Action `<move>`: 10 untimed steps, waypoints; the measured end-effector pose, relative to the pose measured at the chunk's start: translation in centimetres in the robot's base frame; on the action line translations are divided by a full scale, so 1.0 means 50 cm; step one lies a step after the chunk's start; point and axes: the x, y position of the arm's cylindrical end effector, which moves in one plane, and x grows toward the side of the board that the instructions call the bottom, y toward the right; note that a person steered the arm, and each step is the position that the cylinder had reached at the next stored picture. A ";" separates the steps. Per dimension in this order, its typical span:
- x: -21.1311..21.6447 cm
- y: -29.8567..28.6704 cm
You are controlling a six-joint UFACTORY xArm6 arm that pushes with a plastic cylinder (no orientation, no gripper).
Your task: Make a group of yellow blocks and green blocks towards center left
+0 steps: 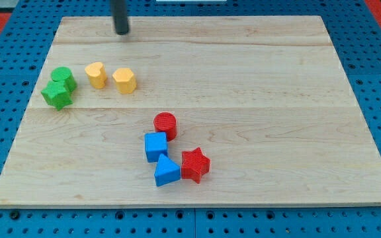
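My tip (pixel 122 31) sits near the top edge of the pale wooden table (pixel 256 79), upper left of centre in the frame, touching no block; the rod runs up out of the top of the frame. No fingers on this rig, so there is nothing to be clenched or released, just the bare rod end. Task blocks are all in the left part of the frame, a little above mid height. Green round plastic block (pixel 64 77) and green star-like plastic block (pixel 57 95) are at the far left, touching, the round one just above and slightly right of the other; the lower one's exact shape is hard to make out at this resolution, probably a star. To their right, a small gap away, is the yellow rounded plastic block (pixel 96 75), then just beside it the yellow hexagonal plastic block (pixel 124 80), the two yellows near each other but apart. My tip is above the yellow hexagonal block, well apart from it. Other cluster is lower centre of the frame: red cylinder block (pixel 165 123) on top, blue square block (pixel 156 146) touching below it, blue triangular block (pixel 167 171) below that, red star block (pixel 194 164) touching the triangle's right side.
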 end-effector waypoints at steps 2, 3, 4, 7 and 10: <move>0.140 -0.237; 0.230 -0.235; 0.276 -0.227; 0.327 0.029; 0.317 -0.239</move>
